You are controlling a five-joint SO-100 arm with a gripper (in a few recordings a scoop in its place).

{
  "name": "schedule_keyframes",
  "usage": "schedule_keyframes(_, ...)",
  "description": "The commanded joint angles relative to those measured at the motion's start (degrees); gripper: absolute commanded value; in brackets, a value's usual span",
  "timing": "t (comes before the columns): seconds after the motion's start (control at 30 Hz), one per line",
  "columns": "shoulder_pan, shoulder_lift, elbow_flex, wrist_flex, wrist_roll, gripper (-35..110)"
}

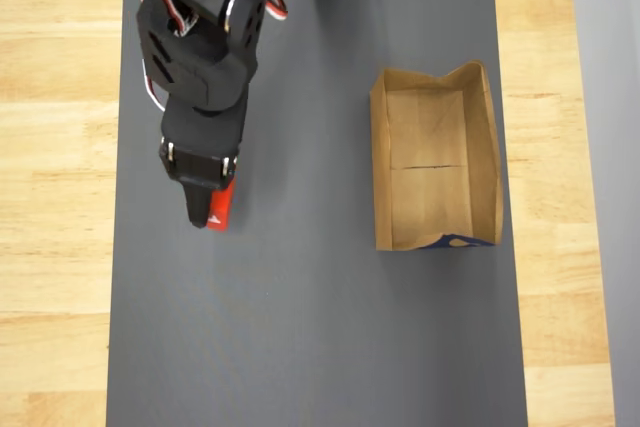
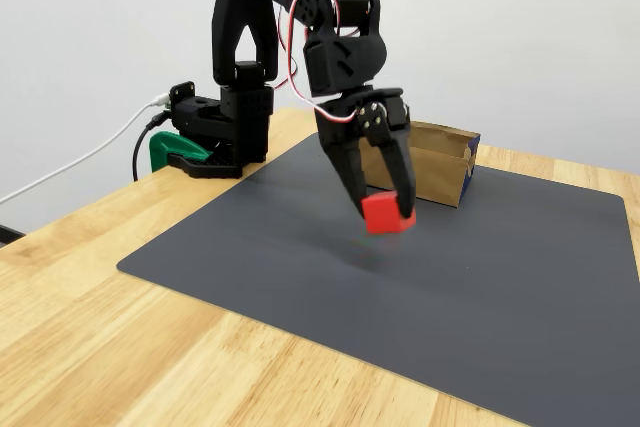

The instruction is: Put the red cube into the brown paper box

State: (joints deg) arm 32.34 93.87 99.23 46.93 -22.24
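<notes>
Matt black plastic on arm (image 2: 262, 7) and tool (image 2: 380, 209), faint sheen on flat faces. Red cube (image 2: 387, 214): smooth, white mark on one face, semi-matt plastic look. Brown paper box (image 1: 436, 157): tan kraft paper, creased, dull, uneven walls. Dark grey mat (image 1: 320, 327): smooth, matt, no glare. Surface (image 2: 120, 347): light wood, visible grain, satin finish. Green clamp (image 2: 172, 150): glossy plastic.

Grey mat (image 1: 320, 327), wooden table (image 1: 50, 147), green clamp (image 2: 170, 150)

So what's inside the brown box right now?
Nothing that shows. From overhead, the brown box has a bare paper floor with a fold line across it. The red cube is held in the gripper above the grey mat, away from the box.
</notes>
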Motion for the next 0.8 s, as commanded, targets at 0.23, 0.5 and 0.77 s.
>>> schedule_keyframes(0.23,-13.1,35.5,21.4,-4.6,-0.4,0)
schedule_keyframes(0.5,-26.9,50.5,31.7,-2.8,1.7,0)
schedule_keyframes(0.77,-36.3,56.2,38.8,-2.5,2.8,0)
